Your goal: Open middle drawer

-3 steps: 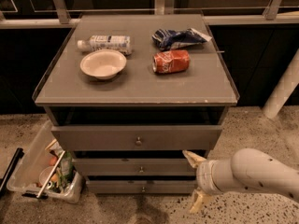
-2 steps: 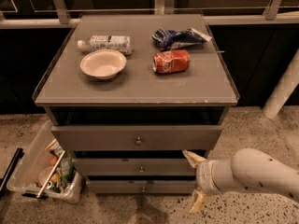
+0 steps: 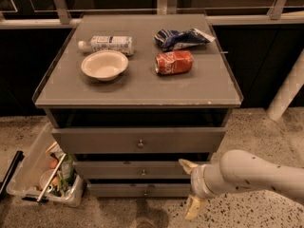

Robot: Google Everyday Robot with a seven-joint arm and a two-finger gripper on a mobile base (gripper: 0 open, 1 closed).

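Observation:
The grey cabinet has three drawer fronts stacked under its top. The middle drawer [image 3: 114, 170] is the mid-height panel with a small round knob [image 3: 143, 172] at its centre, and it sits between the taller drawer [image 3: 95, 141] above and the slim drawer [image 3: 118, 190] below. My gripper [image 3: 191, 186] hangs low in front of the cabinet's right side, to the right of the knob. It is open, with one fingertip [image 3: 186, 164] at middle-drawer height, the other near the floor, and nothing between them.
On the cabinet top [image 3: 137, 89] lie a white bowl [image 3: 104, 64], a plastic bottle [image 3: 107, 44], a red can [image 3: 174, 62] and a blue chip bag [image 3: 183, 38]. A clear bin of clutter [image 3: 45, 175] stands on the floor at the left. A white post [image 3: 287, 91] rises at the right.
My gripper has edged slightly left towards the drawer fronts. The drawers and the things on top have not moved.

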